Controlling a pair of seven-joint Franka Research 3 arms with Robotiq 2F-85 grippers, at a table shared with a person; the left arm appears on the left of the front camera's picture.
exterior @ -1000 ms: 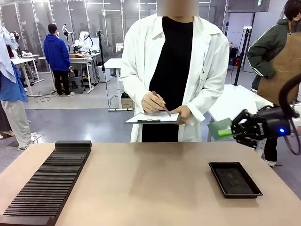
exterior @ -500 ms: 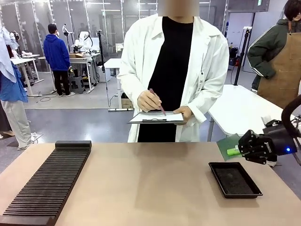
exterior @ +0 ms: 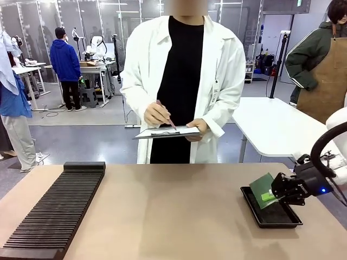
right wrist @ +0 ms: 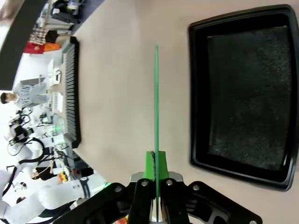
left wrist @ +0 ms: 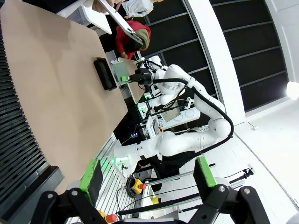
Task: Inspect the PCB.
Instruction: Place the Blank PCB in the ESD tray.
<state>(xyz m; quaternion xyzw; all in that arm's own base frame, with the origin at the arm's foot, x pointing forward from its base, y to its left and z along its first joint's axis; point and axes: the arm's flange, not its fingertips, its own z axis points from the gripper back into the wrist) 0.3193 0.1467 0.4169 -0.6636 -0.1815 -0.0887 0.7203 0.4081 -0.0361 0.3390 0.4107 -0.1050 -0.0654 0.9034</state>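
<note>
**PCB held over the tray at the table's right end**

Along the left edge of the tan table [exterior: 173, 211] lies a long black ribbed rack [exterior: 54, 211], running from the near left corner toward the far side. In the left wrist view the left gripper [left wrist: 148, 182] hangs off the table's edge with its green-padded fingers [left wrist: 203, 171] spread wide apart and nothing between them; the ribbed rack fills that picture's left side.

Behind the far edge, about mid-table, stands a person in a white lab coat [exterior: 217, 70], one hand [exterior: 157, 115] holding a pen over a white clipboard [exterior: 167, 132] that the other hand supports from beneath.

Near the table's right edge sits a shallow black tray [exterior: 282, 218]. The right gripper [exterior: 275, 190] reaches in from the right, low over the tray, with its jaws clamped on one edge of the PCB [exterior: 262, 189]. The green board tilts, its free end pointing left and up, above the tray's left part. The right wrist view sees the PCB edge-on as a thin green line rising from the closed green pads [right wrist: 150, 164], with the tray's rim just beside it and bare tabletop on its other side.
</note>
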